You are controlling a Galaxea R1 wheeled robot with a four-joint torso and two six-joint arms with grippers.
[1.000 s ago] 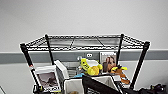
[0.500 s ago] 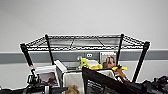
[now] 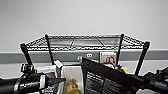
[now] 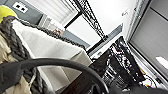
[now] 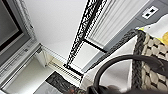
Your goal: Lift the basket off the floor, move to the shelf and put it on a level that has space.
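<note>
A framed picture (image 3: 108, 59) beside a wall socket (image 3: 89, 55).

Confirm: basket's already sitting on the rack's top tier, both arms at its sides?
Not right. In the head view the top tier carries nothing; the basket is below that level, in front of the rack, with an arm at each side as you said.

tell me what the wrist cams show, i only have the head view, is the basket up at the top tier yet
Observer: Not yet. The right wrist view looks up at the underside of the top tier, past the woven side of the basket.
Operator: any handle visible there
Observer: Yes, a dark loop handle arches close across the right wrist view.
Operator: and left wrist
Observer: A second dark loop crosses in front of the basket's cream lining.
</note>
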